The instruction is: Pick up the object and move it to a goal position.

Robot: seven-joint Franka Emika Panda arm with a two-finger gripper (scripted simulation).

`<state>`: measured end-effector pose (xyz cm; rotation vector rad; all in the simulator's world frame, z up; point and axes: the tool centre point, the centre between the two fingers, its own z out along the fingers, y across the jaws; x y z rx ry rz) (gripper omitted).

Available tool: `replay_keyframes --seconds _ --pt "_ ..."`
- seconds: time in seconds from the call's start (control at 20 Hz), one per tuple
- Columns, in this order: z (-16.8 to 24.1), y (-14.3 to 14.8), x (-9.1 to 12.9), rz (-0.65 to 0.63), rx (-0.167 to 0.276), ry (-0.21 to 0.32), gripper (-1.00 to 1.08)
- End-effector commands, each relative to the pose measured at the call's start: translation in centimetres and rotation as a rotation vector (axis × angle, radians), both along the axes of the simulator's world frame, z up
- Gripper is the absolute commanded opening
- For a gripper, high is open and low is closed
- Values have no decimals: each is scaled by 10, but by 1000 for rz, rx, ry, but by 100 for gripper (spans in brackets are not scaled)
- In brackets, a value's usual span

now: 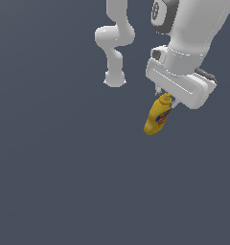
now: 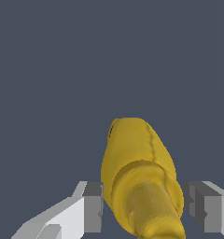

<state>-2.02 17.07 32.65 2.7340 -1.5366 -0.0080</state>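
Note:
The yellow squeeze bottle (image 1: 157, 117) with a red-and-blue label hangs tilted just under my white gripper (image 1: 166, 99), cap end up between the fingers. In the wrist view the bottle (image 2: 135, 158) fills the space between the two grey finger pads (image 2: 93, 207), its cap end nearest the camera. My gripper (image 2: 144, 207) is closed on the bottle's upper part. No goal marker shows in either view.
The ground (image 1: 54, 172) is a plain dark grey-blue surface. The arm's white links and base (image 1: 115, 43) stand behind the gripper, toward the exterior view's left.

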Motion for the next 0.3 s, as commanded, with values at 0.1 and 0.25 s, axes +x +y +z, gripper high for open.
replay_keyframes --seconds 0.1,0.25 --pt "13 8 3 -1 2 -7 -100" --pt "14 9 4 -1 2 -7 -100"
